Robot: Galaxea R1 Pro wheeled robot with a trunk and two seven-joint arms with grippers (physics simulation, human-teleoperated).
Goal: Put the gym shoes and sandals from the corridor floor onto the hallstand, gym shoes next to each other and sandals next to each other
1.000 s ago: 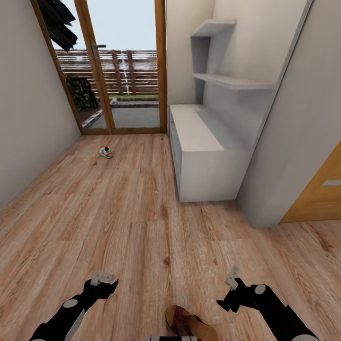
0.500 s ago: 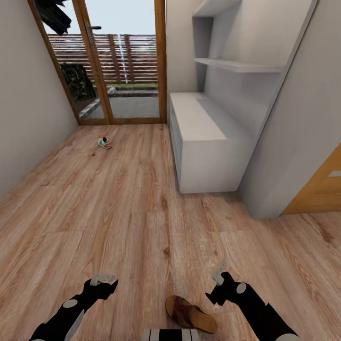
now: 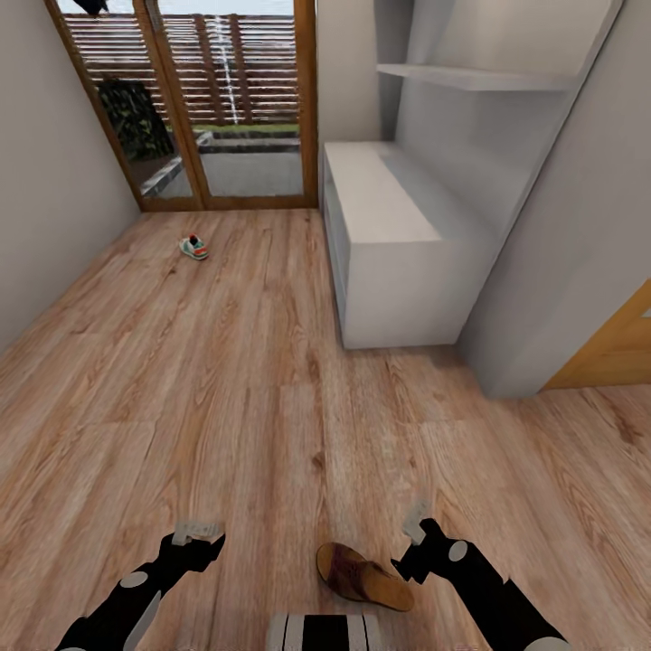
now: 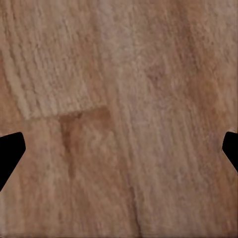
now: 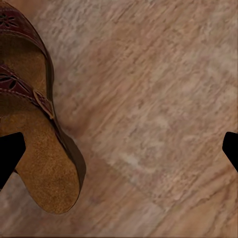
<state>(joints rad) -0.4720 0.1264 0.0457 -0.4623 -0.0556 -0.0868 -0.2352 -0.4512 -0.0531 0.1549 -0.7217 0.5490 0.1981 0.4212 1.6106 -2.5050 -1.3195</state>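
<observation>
One sandal [image 3: 363,578] lies flat on the corridor floor [image 3: 226,389] right in front of the robot, at about 6 o'clock in the head view, its toe end pointing toward 10 o'clock and its heel toward 4 o'clock. The right gripper [image 3: 413,533] hangs just beside its heel end, at roughly 2 o'clock from the sandal, low over the planks; that placement reads as lining up for a pick, since this is the nearest shoe. In the right wrist view the sandal [image 5: 34,119] sits off to one side rather than between the finger tips, so the gripper would likely need to shift sideways before closing. Its jaws are spread wide, holding nothing and touching nothing.

The left gripper [image 3: 197,530] hovers over bare floor at 7 o'clock, well apart from the sandal. Its jaws are also wide and empty; the left wrist view looks down on plain wood grain [image 4: 119,119] between the tips.

One gym shoe [image 3: 193,247] rests far off at 11 o'clock, near the glass door [image 3: 181,99]. The white shoe rack [image 3: 389,244] stands along the right wall at 1 o'clock, its flat top bare, under a thin wall shelf [image 3: 493,78]. From here the task looks barely begun: both visible shoes are on the floor.
</observation>
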